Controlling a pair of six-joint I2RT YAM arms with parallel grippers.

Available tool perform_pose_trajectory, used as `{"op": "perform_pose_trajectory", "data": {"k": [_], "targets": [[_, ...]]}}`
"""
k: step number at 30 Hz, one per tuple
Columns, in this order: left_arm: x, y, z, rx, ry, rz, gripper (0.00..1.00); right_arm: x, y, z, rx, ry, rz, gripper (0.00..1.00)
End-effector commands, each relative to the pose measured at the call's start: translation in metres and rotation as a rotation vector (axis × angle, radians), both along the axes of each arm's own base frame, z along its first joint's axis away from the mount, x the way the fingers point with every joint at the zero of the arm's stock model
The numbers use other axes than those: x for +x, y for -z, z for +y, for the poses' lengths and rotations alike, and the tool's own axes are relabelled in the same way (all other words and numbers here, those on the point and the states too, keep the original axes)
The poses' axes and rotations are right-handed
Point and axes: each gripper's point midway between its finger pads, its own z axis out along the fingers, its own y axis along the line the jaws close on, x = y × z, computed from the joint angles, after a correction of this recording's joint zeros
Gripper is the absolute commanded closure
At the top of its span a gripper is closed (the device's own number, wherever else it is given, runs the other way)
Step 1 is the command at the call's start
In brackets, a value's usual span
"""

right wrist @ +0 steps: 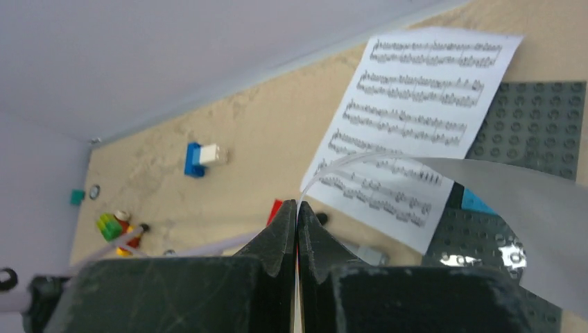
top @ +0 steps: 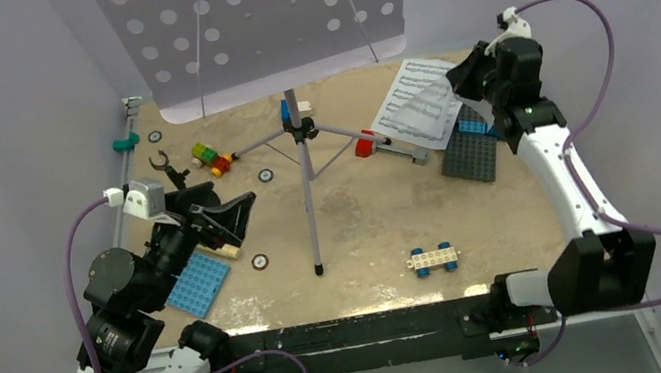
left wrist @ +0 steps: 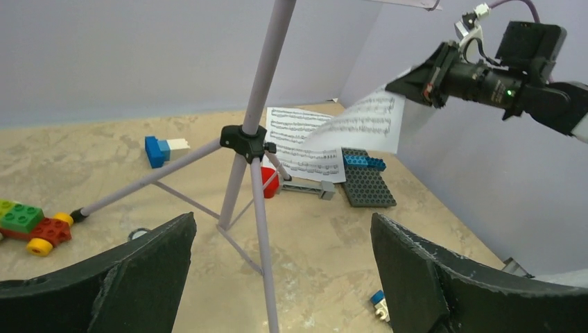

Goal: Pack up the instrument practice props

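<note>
Sheet-music page hangs pinched in right end effector.

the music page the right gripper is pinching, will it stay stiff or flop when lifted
Likely floppy: the sheet-music page curls and sags from the right gripper, which is shut on one edge. Probably very light, so quick moves might make it flutter or slide out.

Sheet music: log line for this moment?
right fingers: shut on lifted sheet-music page | second page: lying flat | left fingers: open, empty | music stand: standing
</note>
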Motion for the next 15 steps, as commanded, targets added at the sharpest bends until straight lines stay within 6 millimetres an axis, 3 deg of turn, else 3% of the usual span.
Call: {"op": "perform_pose_trajectory", "data": {"k": [1, 3, 5, 7, 11, 15], "targets": [[-0.007, 0.005, -0.003, -0.063, 0.028, 0.044, 0.00, 0.043, -0.098, 0.011, 0.118, -0.125, -0.221, 1.00], [-0.005, 0.010, -0.004, -0.066, 0.023, 0.060, 0.00, 0.054, -0.117, 0.017, 0.105, -0.159, -0.252, 1.00], [-0.004, 0.017, -0.007, -0.065, 0.032, 0.085, 0.00, 0.067, -0.104, 0.018, 0.090, -0.171, -0.215, 1.00], [-0.002, 0.030, -0.012, -0.064, 0.045, 0.124, 0.00, 0.079, -0.060, 0.018, 0.091, -0.180, -0.123, 1.00], [0.003, 0.057, -0.022, -0.073, 0.069, 0.199, 0.00, 0.090, 0.047, 0.008, 0.159, -0.145, 0.079, 1.00], [0.002, 0.074, -0.029, -0.076, 0.093, 0.255, 0.00, 0.092, 0.120, -0.005, 0.187, -0.103, 0.235, 1.00]]}}
